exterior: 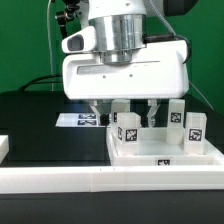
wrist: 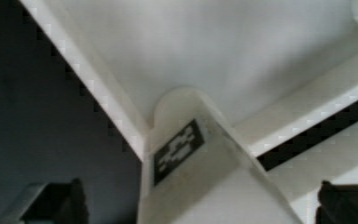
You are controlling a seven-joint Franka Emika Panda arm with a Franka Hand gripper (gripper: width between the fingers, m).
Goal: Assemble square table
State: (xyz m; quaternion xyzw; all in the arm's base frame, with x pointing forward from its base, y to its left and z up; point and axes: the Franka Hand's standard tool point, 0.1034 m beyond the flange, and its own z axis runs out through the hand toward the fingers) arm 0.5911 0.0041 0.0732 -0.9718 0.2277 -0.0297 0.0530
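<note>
1. You see the black table (exterior: 30, 120) in both views, and only in the exterior view the arm's broad white wrist housing (exterior: 125, 75), which fills the middle of that picture from 9 to 3 o'clock.
2. The long white rail (exterior: 60, 180) runs across that view at 6 o'clock, along the front of the square top.
3. The square top (exterior: 165, 153) lies at about 5 o'clock in the exterior view, flat, with a raised rim and a tag on its front wall. The wrist view shows its pale surface (wrist: 229, 50) close up, which the exterior view cannot give you.
4. Four leg blocks stand upright on the top, each tagged: one (exterior: 127, 128) at front centre, one (exterior: 195, 132) toward 3 o'clock, one (exterior: 176, 112) behind it, and one (exterior: 119, 110) under the arm.
5. The marker board (exterior: 80, 120) lies flat at 9 o'clock from the legs.
6. The gripper (exterior: 122, 110) hangs over the top with its dark fingers (wrist: 55, 200) spread apart. In the wrist view a tagged leg (wrist: 194, 160) sits between them; you cannot tell whether they touch it.
</note>
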